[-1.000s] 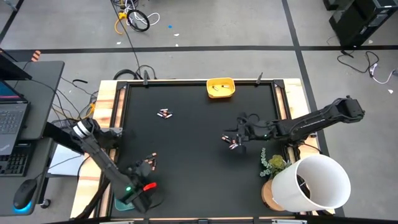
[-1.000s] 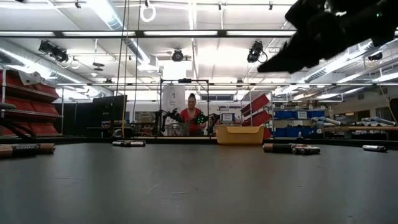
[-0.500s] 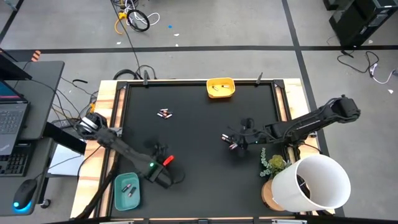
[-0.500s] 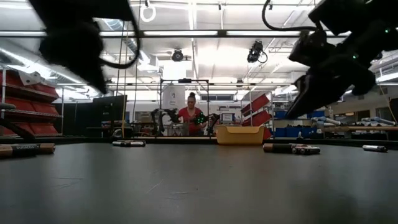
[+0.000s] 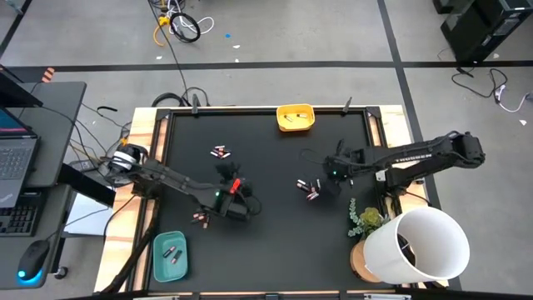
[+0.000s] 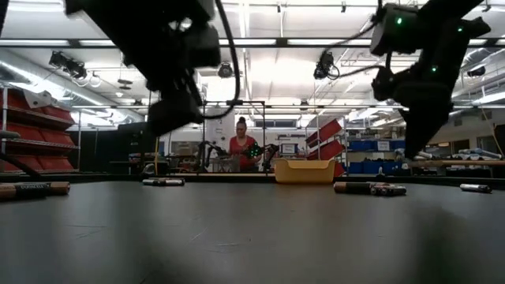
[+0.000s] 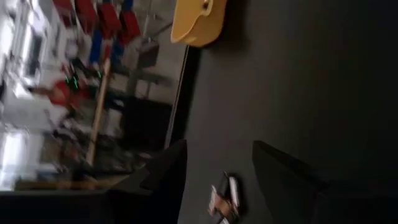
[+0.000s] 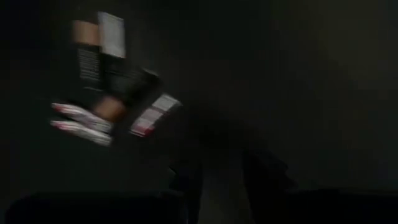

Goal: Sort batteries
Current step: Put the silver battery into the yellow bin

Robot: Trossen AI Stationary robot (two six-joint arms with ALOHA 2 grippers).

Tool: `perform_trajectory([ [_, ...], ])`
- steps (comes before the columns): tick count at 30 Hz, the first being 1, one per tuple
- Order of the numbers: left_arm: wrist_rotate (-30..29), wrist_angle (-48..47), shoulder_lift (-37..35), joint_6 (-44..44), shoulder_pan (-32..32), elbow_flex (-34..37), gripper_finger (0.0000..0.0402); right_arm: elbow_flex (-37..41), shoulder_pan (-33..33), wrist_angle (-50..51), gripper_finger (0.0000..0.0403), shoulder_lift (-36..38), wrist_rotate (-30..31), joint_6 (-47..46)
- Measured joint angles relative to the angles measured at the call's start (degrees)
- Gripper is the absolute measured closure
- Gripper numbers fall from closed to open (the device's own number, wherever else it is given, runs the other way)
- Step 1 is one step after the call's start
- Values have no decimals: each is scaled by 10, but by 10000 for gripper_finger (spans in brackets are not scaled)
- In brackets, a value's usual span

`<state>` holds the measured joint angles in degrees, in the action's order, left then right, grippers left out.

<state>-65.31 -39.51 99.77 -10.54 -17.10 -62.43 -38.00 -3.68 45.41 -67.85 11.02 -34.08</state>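
Visibly, batteries (image 5: 174, 253) in teal tray (image 5: 160, 265)

Black table (image 5: 266, 250) with wooden side edges, yellow tray (image 5: 296, 117) at the far edge, teal tray (image 5: 170, 256) by the near left corner, small clusters of batteries (image 5: 221, 152) scattered between

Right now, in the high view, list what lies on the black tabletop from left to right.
Teal tray → battery cluster → second battery cluster → left hand → yellow bin → third battery cluster → right hand.
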Motion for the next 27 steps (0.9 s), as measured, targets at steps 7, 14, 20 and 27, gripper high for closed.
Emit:
perform_trajectory([
  [7, 86, 342, 0, 263, 47, 92, 204, -2, -32, 70, 305, 0, -35, -88],
  [14, 192, 528, 0, 345, 54, 155, 204, -2, -2, 124, 306, 0, -26, -204],
  [20, 254, 564, 0, 341, 55, 178, 204, -2, 27, 149, 309, 0, -14, -284],
  [27, 305, 624, 0, 339, 55, 214, 204, 28, 48, 160, 311, 0, 3, -360],
])
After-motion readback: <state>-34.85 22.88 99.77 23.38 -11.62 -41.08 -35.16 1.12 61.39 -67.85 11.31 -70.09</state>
